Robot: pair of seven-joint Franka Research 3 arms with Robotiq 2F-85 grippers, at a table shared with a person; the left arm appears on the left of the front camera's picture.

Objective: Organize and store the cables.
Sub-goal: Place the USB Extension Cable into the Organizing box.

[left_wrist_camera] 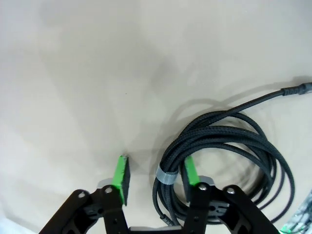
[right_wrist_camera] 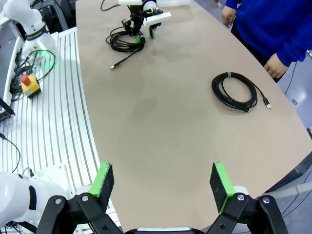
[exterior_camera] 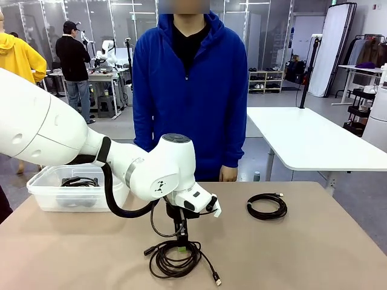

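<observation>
A black coiled cable (exterior_camera: 175, 258) lies near the table's front edge, a plug trailing off to the right. My left gripper (exterior_camera: 181, 244) stands straight down on it. In the left wrist view the left gripper (left_wrist_camera: 156, 175) straddles the coil's taped bundle (left_wrist_camera: 165, 176). One green pad (left_wrist_camera: 191, 171) is inside the coil and the other (left_wrist_camera: 121, 176) is outside, a gap off the cord. A second coiled cable (exterior_camera: 266, 206) lies at the right; it also shows as a coil (right_wrist_camera: 236, 91) in the right wrist view. My right gripper (right_wrist_camera: 163, 183) hangs open over the table's edge, holding nothing.
A clear plastic bin (exterior_camera: 42, 192) stands at the far left with a black coil (exterior_camera: 78, 181) inside. A person in a blue hoodie (exterior_camera: 190, 90) stands at the far edge, one hand (right_wrist_camera: 275, 66) near the second coil. A red stop button (right_wrist_camera: 28, 82) sits off the table.
</observation>
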